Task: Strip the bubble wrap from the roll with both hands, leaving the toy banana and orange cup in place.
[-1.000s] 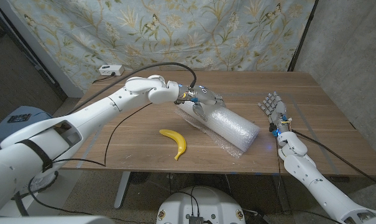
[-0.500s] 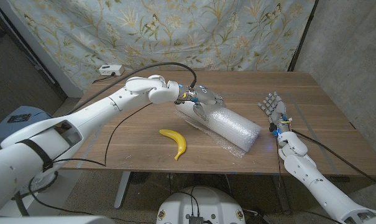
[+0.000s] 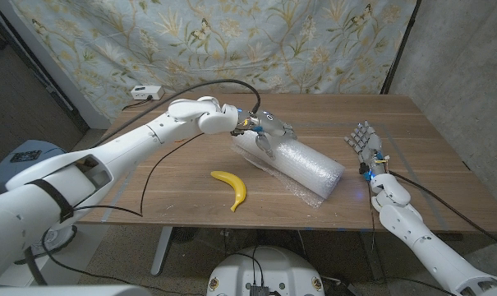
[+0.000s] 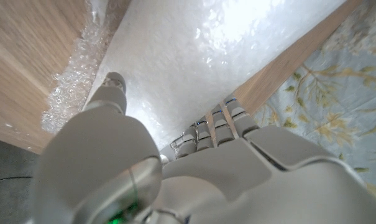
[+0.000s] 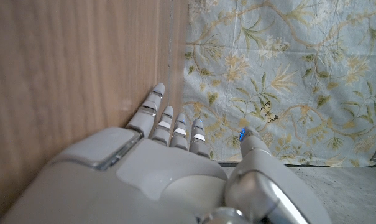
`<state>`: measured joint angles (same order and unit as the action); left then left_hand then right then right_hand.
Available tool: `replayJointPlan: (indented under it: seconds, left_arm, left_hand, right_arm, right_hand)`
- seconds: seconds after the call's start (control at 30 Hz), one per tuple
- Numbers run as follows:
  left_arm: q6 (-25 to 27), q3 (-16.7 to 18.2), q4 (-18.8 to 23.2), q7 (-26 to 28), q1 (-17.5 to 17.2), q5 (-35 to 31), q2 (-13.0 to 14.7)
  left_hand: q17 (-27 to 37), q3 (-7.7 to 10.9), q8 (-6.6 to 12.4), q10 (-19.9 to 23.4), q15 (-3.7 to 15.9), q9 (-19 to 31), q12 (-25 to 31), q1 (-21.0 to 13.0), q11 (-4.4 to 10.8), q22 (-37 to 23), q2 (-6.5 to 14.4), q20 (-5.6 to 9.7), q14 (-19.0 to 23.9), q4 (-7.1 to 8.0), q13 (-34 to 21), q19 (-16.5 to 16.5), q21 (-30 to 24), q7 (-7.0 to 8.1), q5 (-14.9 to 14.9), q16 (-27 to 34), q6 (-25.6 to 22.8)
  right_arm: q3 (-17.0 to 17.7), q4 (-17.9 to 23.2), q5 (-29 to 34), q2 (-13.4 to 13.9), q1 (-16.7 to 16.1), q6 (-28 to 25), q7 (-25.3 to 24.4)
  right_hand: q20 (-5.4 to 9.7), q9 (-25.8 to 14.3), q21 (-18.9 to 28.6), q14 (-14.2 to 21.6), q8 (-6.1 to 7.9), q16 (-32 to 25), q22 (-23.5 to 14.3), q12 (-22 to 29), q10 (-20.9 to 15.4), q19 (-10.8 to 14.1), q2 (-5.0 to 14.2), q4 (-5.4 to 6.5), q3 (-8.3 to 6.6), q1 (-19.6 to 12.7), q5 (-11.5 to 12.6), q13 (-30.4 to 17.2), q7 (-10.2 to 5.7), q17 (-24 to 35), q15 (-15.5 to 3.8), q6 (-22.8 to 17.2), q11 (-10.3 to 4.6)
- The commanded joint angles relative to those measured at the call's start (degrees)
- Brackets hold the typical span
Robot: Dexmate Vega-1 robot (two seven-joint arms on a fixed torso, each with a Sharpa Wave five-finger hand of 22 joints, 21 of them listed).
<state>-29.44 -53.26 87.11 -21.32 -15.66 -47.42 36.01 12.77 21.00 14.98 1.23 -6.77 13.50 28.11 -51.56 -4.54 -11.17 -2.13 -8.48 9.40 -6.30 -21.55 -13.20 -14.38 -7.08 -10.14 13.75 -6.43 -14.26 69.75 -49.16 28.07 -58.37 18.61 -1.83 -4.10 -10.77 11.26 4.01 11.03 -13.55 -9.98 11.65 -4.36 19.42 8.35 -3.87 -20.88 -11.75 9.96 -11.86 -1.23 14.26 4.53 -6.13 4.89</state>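
Our left hand (image 3: 269, 130) grips the far end of the bubble wrap roll (image 3: 293, 164), thumb on one side and fingers (image 4: 222, 121) curled over the other, as the left wrist view shows. That roll lies slantwise mid-table, with a loose edge of wrap (image 3: 301, 195) trailing on the wood beneath it. Our right hand (image 3: 365, 141) stands apart from the roll, fingers spread and upright, holding nothing. We judge the step to be steadying the roll; next, the right hand must reach across and catch that loose edge. Beside the roll lies the toy banana (image 3: 232, 187), untouched. We cannot see the orange cup. Compared with a second ago, the right hand has shifted slightly; the left keeps its hold.
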Motion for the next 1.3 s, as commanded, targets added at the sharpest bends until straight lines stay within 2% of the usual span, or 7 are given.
replayJointPlan:
  seconds: [0.03,0.67,1.13,1.3]
  left_arm:
    - [3.5,-4.3,-8.7,-7.6,6.3,2.3,-3.5]
    - [1.6,-5.6,-10.8,-6.0,7.0,1.5,-4.0]
    - [1.7,-6.6,-12.0,-5.4,7.6,0.2,-4.8]
    - [2.3,-6.9,-11.9,-5.2,7.5,-0.5,-4.9]
  left_hand:
    - [0.0,0.05,0.08,0.2,-0.10,0.1,-0.3,0.0,-0.30,-0.2,0.1,0.10,0.2,-0.45,-0.1,0.2,0.3,-0.29,-0.4,-0.2,-0.4]
    - [-0.3,0.25,0.14,0.5,0.00,0.0,-0.7,0.0,-0.38,-0.2,0.4,0.00,0.5,-0.73,0.3,0.1,0.4,-0.30,-0.3,-0.4,-1.0]
    - [-0.5,0.36,0.01,0.1,-0.31,0.0,-1.2,0.1,-0.64,-0.1,0.5,-0.16,0.3,-0.88,0.5,0.3,0.5,-0.34,-0.3,-0.6,-1.0]
    - [-0.5,0.39,0.01,0.2,-0.38,0.0,-1.3,0.1,-0.48,-0.1,0.5,-0.18,0.4,-0.95,0.5,0.3,0.5,-0.37,-0.3,-0.7,-1.2]
  right_arm:
    - [0.5,9.5,4.2,4.7,-2.2,-6.8,-3.9]
    - [0.1,15.3,6.8,6.3,-1.7,-7.7,-6.2]
    - [1.3,23.0,9.4,9.1,-3.1,-8.3,-9.0]
    - [1.3,23.4,10.0,9.1,-3.0,-8.0,-9.0]
  right_hand:
    - [-0.07,-0.3,0.4,0.2,0.28,-0.2,-0.3,0.3,-0.2,0.2,0.28,0.19,-0.42,0.3,0.4,-0.2,-0.23,0.1,0.16,-0.2,-0.06]
    - [-0.20,-0.3,0.4,0.2,0.31,-0.2,-0.3,0.4,-0.3,0.2,0.23,0.14,-0.46,0.2,0.4,-0.2,-0.24,0.1,0.23,-0.3,-0.04]
    - [-0.31,-0.3,0.4,0.1,0.33,-0.1,-0.3,0.4,-0.4,0.1,0.28,0.02,-0.60,0.1,0.4,-0.2,-0.12,0.1,0.44,-0.4,-0.02]
    - [-0.35,-0.3,0.4,0.1,0.34,-0.2,-0.3,0.4,-0.4,0.1,0.31,-0.02,-0.65,0.0,0.4,-0.2,-0.09,0.1,0.47,-0.4,0.00]
